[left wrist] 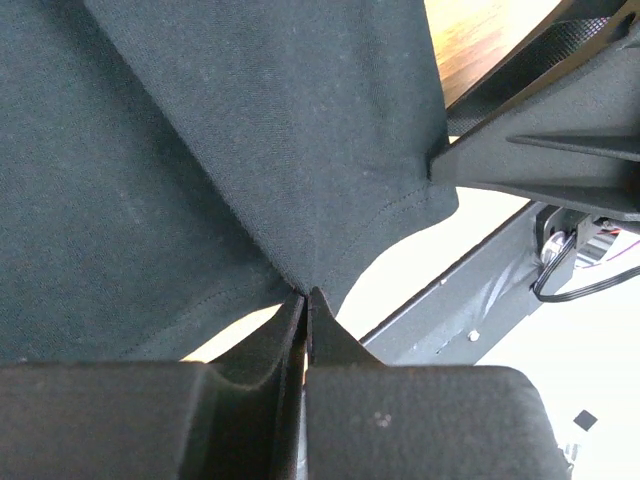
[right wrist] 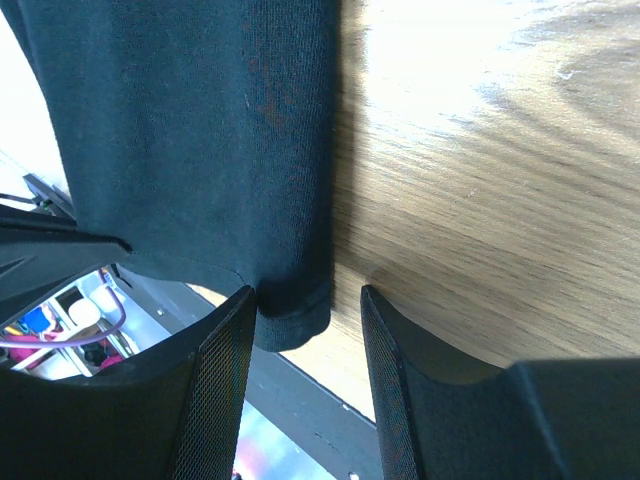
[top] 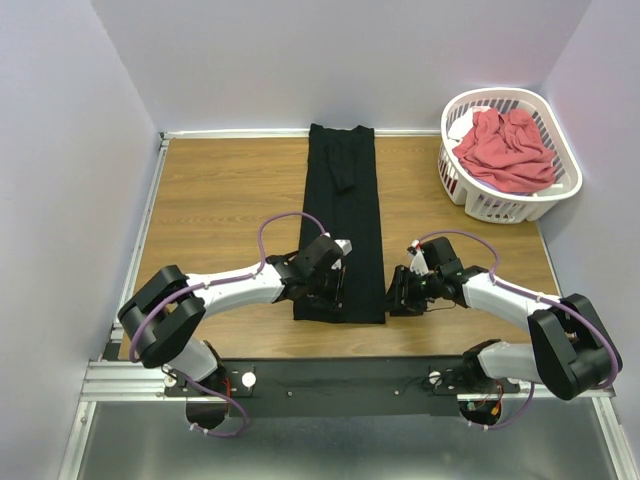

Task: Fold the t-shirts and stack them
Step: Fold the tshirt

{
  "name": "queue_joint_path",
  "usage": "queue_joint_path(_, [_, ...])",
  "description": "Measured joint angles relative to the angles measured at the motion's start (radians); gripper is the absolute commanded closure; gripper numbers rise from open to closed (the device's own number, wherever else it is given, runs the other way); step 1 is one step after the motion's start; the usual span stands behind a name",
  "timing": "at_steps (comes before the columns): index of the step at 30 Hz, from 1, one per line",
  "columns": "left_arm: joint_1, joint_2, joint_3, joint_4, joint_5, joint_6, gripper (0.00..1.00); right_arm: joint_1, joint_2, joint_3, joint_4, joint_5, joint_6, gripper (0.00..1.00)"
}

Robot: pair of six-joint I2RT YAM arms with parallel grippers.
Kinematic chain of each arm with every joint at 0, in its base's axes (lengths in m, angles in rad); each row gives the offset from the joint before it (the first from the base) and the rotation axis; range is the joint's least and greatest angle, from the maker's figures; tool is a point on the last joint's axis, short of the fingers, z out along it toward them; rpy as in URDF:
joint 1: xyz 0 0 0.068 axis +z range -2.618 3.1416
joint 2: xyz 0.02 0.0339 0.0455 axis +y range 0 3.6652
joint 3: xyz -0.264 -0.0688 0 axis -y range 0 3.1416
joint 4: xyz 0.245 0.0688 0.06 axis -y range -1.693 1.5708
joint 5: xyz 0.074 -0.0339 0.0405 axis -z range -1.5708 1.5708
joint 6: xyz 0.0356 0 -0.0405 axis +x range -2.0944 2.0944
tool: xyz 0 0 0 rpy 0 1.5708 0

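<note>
The black t-shirt (top: 342,210) lies folded into a long narrow strip down the middle of the wooden table (top: 220,200). My left gripper (top: 322,296) is at the middle of the strip's near edge, shut on the black cloth (left wrist: 260,170) right at its hem. My right gripper (top: 398,297) is at the near right corner, open, its fingers (right wrist: 225,380) straddling the corner of the black shirt (right wrist: 200,130) without closing on it. The coral-red t-shirt (top: 505,150) lies crumpled in the basket at the far right.
The white slotted laundry basket (top: 555,195) stands at the table's far right corner. Lilac walls enclose the table on three sides. The black mounting rail (top: 340,375) runs along the near edge under both arm bases.
</note>
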Motion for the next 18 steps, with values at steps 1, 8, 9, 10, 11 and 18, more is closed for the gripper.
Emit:
queue_joint_path(1, [0.0, -0.001, 0.0, 0.0, 0.0, 0.0, 0.92, 0.0, 0.0, 0.0, 0.0, 0.0, 0.0, 0.46])
queue_joint_path(8, [0.0, -0.001, -0.004, -0.007, -0.001, 0.001, 0.92, 0.0, 0.0, 0.0, 0.0, 0.0, 0.0, 0.46])
queue_joint_path(9, [0.0, 0.0, -0.006, -0.006, -0.001, 0.001, 0.92, 0.0, 0.0, 0.0, 0.0, 0.0, 0.0, 0.46])
queue_joint_path(10, [0.0, 0.0, -0.011, -0.006, -0.001, 0.001, 0.92, 0.0, 0.0, -0.001, 0.0, 0.0, 0.0, 0.46])
queue_joint_path(11, [0.0, 0.001, -0.018, -0.005, -0.001, 0.001, 0.92, 0.0, 0.0, -0.001, 0.001, 0.0, 0.0, 0.46])
queue_joint_path(18, [0.0, 0.013, -0.043, -0.023, -0.019, 0.002, 0.92, 0.0, -0.011, -0.003, -0.01, -0.015, -0.006, 0.46])
